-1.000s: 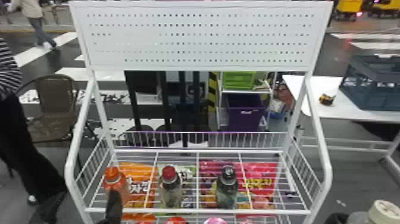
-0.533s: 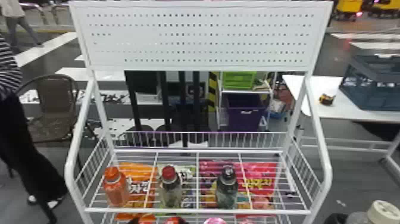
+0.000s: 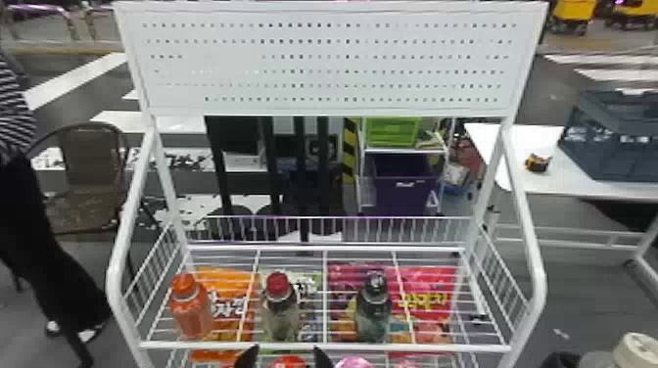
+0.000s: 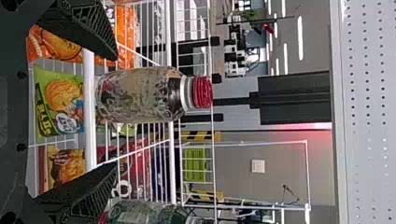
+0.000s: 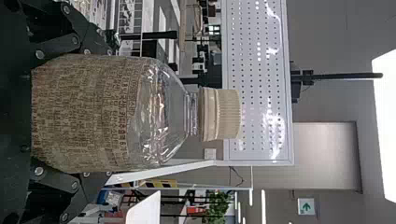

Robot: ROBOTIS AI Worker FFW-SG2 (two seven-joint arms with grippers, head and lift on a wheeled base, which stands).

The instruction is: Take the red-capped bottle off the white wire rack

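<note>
Three bottles [image 3: 281, 318] on white rack [image 3: 196, 345]; bags [image 4: 58, 105] apparently lower

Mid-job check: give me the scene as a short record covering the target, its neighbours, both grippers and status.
target: red-capped bottle, upright on the white wire rack
to its left: orange-capped bottle
to its right: dark-capped bottle
left gripper: open, in front of the target, fingers apart and roughly lined up with it
right gripper: holding a pale-capped bottle
below the rack's top shelf: bright snack bags
status: target not yet gripped
</note>
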